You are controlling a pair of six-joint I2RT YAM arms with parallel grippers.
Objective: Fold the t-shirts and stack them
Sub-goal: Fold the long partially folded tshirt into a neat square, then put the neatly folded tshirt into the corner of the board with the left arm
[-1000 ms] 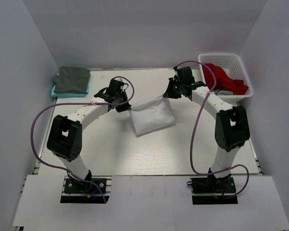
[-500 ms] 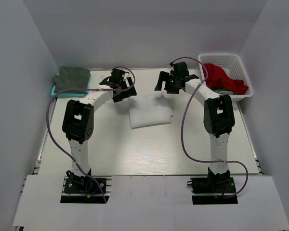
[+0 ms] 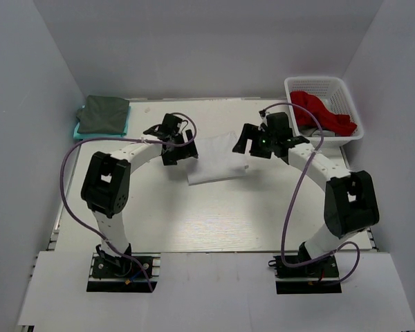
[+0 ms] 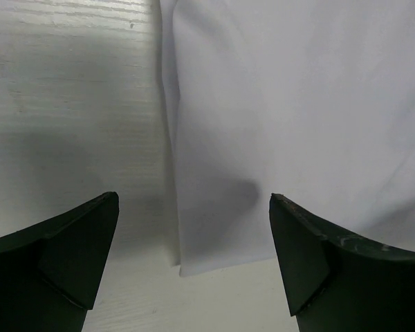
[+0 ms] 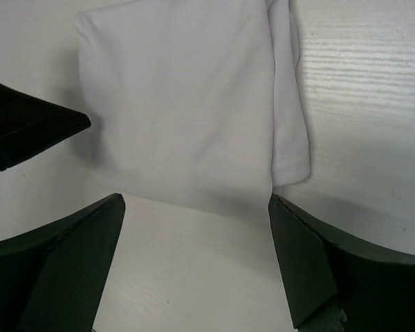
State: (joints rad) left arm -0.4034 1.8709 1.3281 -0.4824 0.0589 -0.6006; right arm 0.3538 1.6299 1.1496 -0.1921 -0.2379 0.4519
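Two arms over one pale surface (image 3: 194, 214), top view taken as the clock face, 12 far.

- White t-shirt (image 3: 218, 159): folded to a rough rectangle, lying flat near the middle of the surface, a little toward 12. Right wrist view shows an under-layer poking out past the top fold along one side.
- Left arm (image 3: 124, 155): reaches in to the shirt's 9 o'clock edge. Left jaws spread wide, released, nothing between them but cloth below. Left wrist view: the shirt's side edge and one corner lie between the two dark fingers (image 4: 69, 249). Cannot tell whether the tips touch cloth or surface.
- Right arm (image 3: 318, 162): comes in at the shirt's 3 o'clock edge. Right jaws likewise wide apart, gripping nothing, with the shirt's near edge between them in the right wrist view.
- Dark grey-green t-shirt (image 3: 104, 113): folded, at the 10 o'clock corner, resting on top of the teal t-shirt (image 3: 126, 126), which shows only as a thin border.
- Red cloth (image 3: 321, 114): heaped in the white lattice basket (image 3: 318, 83) at the 2 o'clock corner, well apart from both arms' jaws.
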